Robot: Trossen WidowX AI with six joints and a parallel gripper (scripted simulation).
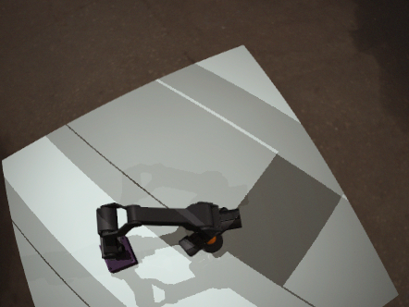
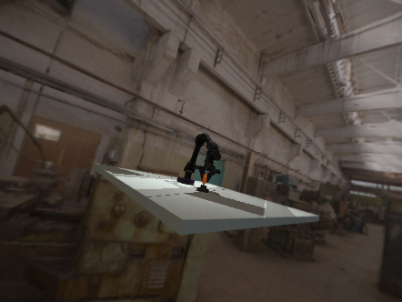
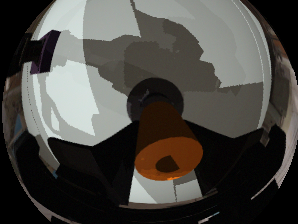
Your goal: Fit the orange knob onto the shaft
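Note:
The orange knob (image 1: 212,240) (image 2: 205,179) (image 3: 169,159) is held upright or nearly so over the dark round pedestal (image 1: 215,248) (image 2: 202,189) (image 3: 134,104). My gripper (image 2: 205,175) (image 3: 160,124) is shut on the knob, one finger on each side. In the exterior view a short dark part shows between the knob's lower end and the pedestal's base, so the knob is not down on the base. The wrist view shows the knob's near end face with a dark hole in it. The knob covers the shaft, and I cannot tell how far over it the knob sits.
The arm's purple base plate (image 1: 122,263) (image 2: 185,181) (image 3: 48,52) stands to the left of the pedestal on the pale table (image 1: 153,111) (image 2: 236,214). Hard-edged shadows and dark lines cross the table top. The table's edges drop off on the far side and at the right.

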